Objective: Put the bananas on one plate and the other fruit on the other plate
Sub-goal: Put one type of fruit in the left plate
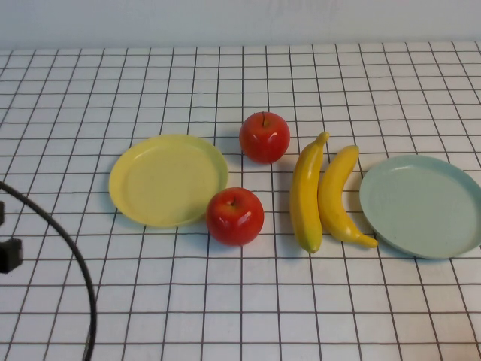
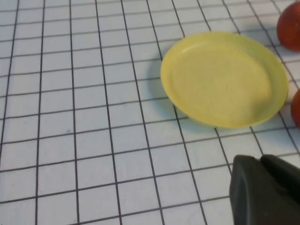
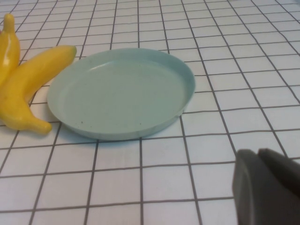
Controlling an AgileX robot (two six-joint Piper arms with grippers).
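Two yellow bananas [image 1: 306, 194] [image 1: 337, 194] lie side by side on the table, just left of the pale blue-green plate [image 1: 422, 204]. Two red apples [image 1: 264, 137] [image 1: 235, 216] stand just right of the pale yellow plate [image 1: 167, 179], one at its far side and one at its near side. Both plates hold nothing. My left gripper [image 2: 257, 159] is shut and empty, above the table near the yellow plate [image 2: 224, 77]. My right gripper [image 3: 258, 152] is shut and empty, near the blue-green plate [image 3: 119, 91], with the bananas [image 3: 33, 79] left of the plate. It is out of the high view.
A white table with a black grid [image 1: 240, 301] fills the view. A black cable [image 1: 71, 248] curves along the near left, beside a dark part of the left arm [image 1: 7, 254]. The apples show at the edge of the left wrist view [image 2: 289, 28].
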